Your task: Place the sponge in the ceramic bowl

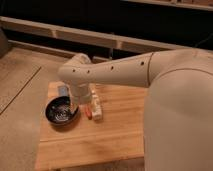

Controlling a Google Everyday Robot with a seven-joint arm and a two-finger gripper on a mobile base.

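Observation:
The ceramic bowl [61, 111] is black and glossy and sits at the left of the wooden table [105, 137]. Just behind it, near the table's back left corner, lies the small pale blue-grey sponge [62, 90]. My arm reaches in from the right and bends down over the table. The gripper [80, 100] hangs at its end, right of the sponge and above the bowl's right rim. The wrist hides most of the gripper. Nothing is seen held in it.
A cream oblong object [95, 106] lies right of the gripper, with a small orange-red item [87, 114] beside it. The table stands on a pale floor [20, 100]. Dark shelving with a light rail [75, 35] runs along the back.

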